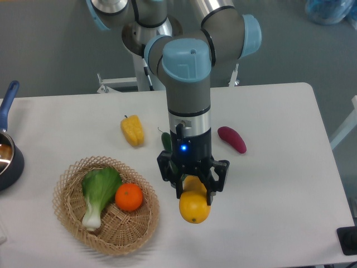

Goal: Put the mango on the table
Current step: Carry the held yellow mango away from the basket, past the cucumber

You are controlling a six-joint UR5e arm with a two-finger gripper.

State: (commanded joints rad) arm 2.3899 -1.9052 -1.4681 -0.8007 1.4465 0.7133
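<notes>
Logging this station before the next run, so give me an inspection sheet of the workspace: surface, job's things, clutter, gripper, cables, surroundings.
Surface: white table, no spills seen.
Job's things: mango held in the gripper, at the table's front middle; whether it touches the table cannot be told.
Clutter: basket with bok choy and orange; yellow pepper; purple eggplant; a green item mostly hidden behind the arm; pot at the left edge.
Gripper: gripper shut on the mango.
Cables: nothing seen.
Surroundings: grey floor, blue object top right, black item at the lower right.
</notes>
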